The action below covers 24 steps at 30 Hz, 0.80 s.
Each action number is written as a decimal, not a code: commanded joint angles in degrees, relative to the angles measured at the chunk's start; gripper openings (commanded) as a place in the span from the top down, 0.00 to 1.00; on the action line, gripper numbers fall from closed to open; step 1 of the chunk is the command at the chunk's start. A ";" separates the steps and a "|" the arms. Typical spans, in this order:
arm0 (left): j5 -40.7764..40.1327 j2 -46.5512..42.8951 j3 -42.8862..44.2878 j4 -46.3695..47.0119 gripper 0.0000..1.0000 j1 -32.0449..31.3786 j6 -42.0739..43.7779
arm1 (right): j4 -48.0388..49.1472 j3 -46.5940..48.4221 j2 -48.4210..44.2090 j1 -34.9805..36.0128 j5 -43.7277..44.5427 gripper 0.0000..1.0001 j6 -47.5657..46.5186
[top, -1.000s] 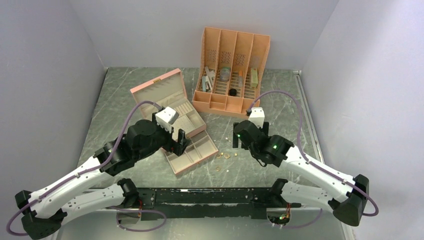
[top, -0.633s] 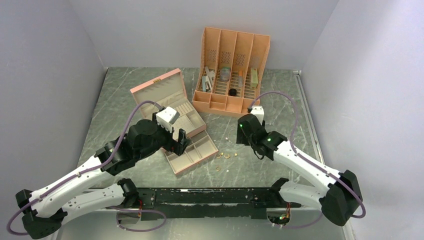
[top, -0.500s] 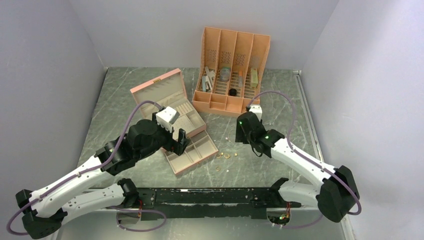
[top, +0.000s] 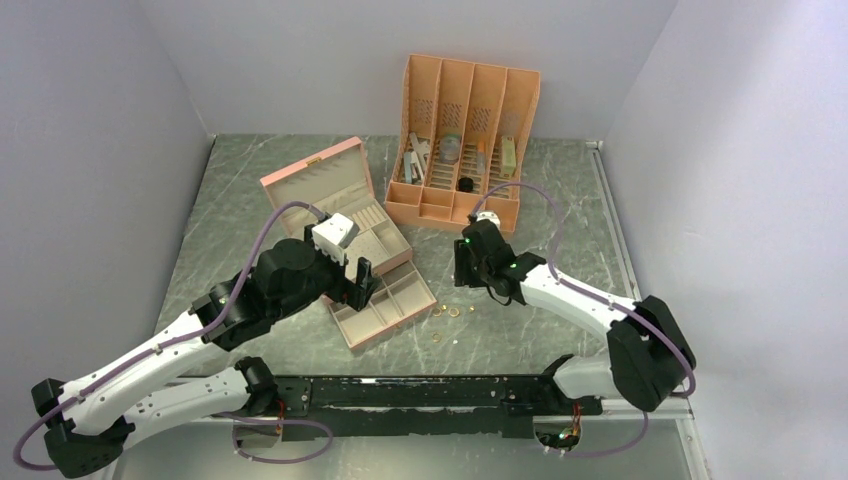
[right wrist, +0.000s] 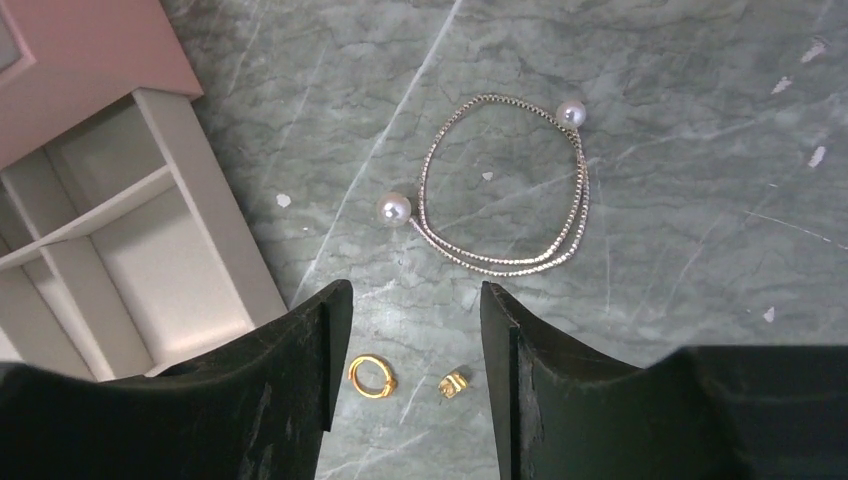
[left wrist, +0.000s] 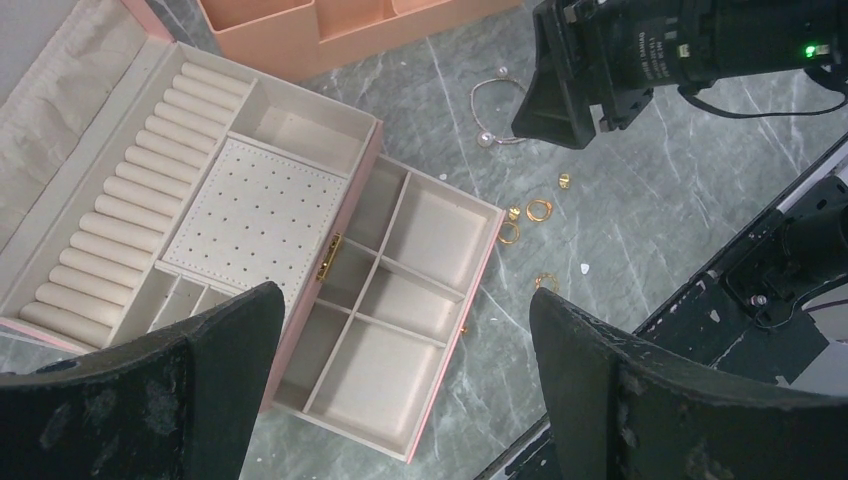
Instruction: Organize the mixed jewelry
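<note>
The mixed jewelry lies on the table right of the pink jewelry box: several gold rings [top: 447, 312] and another [top: 437, 337] nearer the front. In the right wrist view a gold ring [right wrist: 371, 377] and a small gold piece [right wrist: 453, 383] lie between my open fingers, with a silver chain with two pearls [right wrist: 510, 190] just beyond. My right gripper [right wrist: 415, 292] is open and empty, low over them [top: 462, 268]. My left gripper [left wrist: 405, 300] is open and empty above the box's pulled-out drawer [left wrist: 487, 262]. The rings [left wrist: 538, 209] also show in the left wrist view.
The pink jewelry box [top: 318, 178] stands open at centre left, its drawer [top: 385, 305] drawn toward the front right. An orange slotted organizer [top: 465, 140] with grey and black oddments stands at the back. The black rail [top: 420, 392] runs along the near edge.
My right gripper has moved left and slightly toward the back, over the chain and rings, with its arm stretching out. The left arm has not moved.
</note>
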 commanded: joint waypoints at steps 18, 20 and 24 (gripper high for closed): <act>0.97 -0.06 0.14 -0.31 0.03 -0.33 1.04 | 8.06 3.97 12.60 -0.04 -3.64 0.56 0.01; 1.08 -0.01 0.14 -0.22 0.03 -0.36 1.15 | 8.45 4.51 13.47 0.01 -3.47 0.57 -0.14; 1.00 -0.06 0.23 -0.32 0.03 -0.39 1.20 | 8.17 5.58 15.20 0.25 -2.61 0.59 -0.25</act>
